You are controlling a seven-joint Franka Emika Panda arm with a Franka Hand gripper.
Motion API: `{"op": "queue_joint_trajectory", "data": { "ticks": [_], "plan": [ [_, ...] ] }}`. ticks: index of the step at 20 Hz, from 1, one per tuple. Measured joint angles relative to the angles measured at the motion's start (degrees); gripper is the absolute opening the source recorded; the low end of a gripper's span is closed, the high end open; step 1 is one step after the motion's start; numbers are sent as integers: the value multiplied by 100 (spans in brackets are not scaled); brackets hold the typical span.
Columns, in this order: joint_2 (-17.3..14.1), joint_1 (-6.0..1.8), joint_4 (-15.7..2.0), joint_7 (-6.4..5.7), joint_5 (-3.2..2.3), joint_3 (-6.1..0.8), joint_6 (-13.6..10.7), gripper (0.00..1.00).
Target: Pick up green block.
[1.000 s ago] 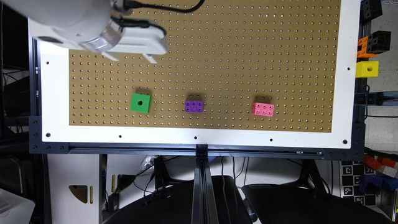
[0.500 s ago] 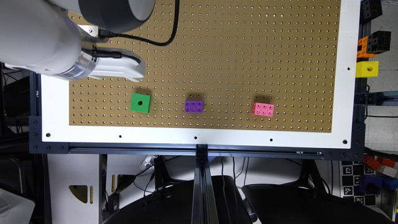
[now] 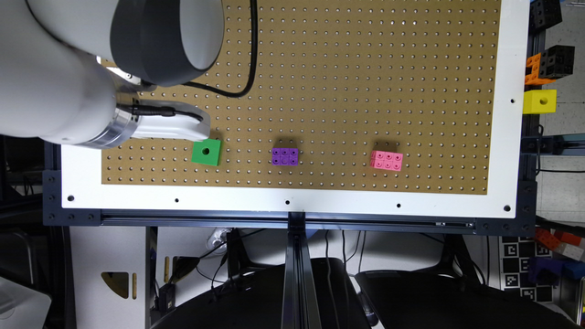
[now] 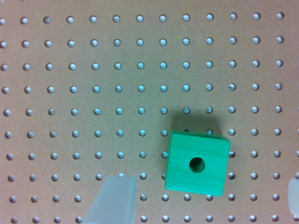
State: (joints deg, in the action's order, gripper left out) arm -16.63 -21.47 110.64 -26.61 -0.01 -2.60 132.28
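The green block (image 3: 206, 152) is a bright green cube with a round hole in its face. It lies on the brown pegboard (image 3: 347, 82) near the exterior view's lower left. My gripper (image 3: 183, 128) is the white part just above and left of it there, its edge overlapping the block's upper left corner. In the wrist view the green block (image 4: 197, 162) rests on the board between my two fingers (image 4: 114, 200), which stand wide apart. The gripper (image 4: 205, 186) is open and holds nothing.
A purple brick (image 3: 284, 156) and a pink brick (image 3: 386, 160) lie in a row to the exterior view's right of the green block. A yellow cube (image 3: 539, 101) and black and orange cubes (image 3: 550, 64) sit off the board's right edge. The white frame (image 3: 292, 201) borders the board.
The arm has swung down and towards the green block. The white gripper part, earlier well above the block, now hangs right at its upper left corner. The bricks have not moved.
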Motion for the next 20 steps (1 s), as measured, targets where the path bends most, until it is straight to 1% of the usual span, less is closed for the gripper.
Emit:
{"op": "queue_joint_trajectory", "data": {
  "ticks": [2, 4, 6, 8, 10, 15, 20],
  "plan": [
    [-113, 1, 1, 0, 0, -3, 34, 100],
    [-334, 2, -6, 0, 0, -5, 187, 100],
    [-477, 1, -29, 0, 0, -6, 280, 100],
    [-520, 1, -67, 0, 0, -6, 279, 100],
    [-555, 1, -59, 0, 0, -7, 284, 100],
    [-1004, 1, -79, 0, -1, -7, 657, 100],
    [-1036, 17, -117, 0, -1, -22, 679, 100]
  ]
}}
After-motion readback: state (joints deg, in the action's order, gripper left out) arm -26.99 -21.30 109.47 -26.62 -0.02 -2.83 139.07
